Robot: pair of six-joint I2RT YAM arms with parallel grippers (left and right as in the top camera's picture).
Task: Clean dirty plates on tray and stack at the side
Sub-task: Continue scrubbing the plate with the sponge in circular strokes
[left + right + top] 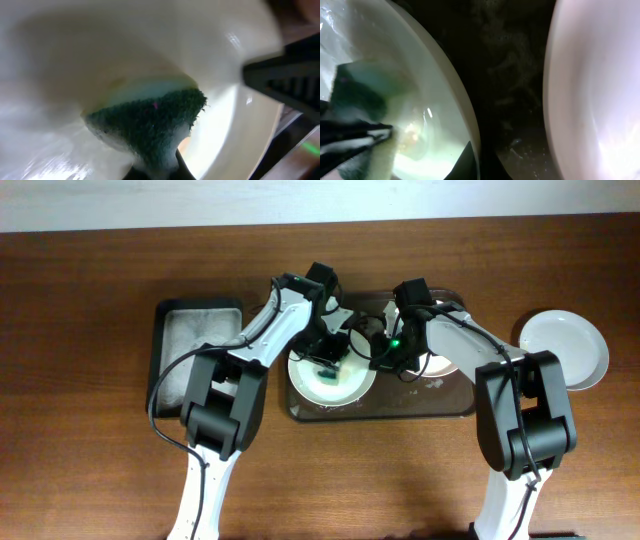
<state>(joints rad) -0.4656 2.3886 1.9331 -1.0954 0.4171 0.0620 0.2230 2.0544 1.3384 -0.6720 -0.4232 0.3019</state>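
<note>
Left gripper [328,364] is clamped on the sponge [150,120], pressing it into the centre plate [352,385] on the tray [400,410], mid-frame. Right gripper [380,352] looks pinched onto that plate's rim. Scrub too hard and the slick rim could slip free, knocking the neighbouring plate [440,365].
</note>
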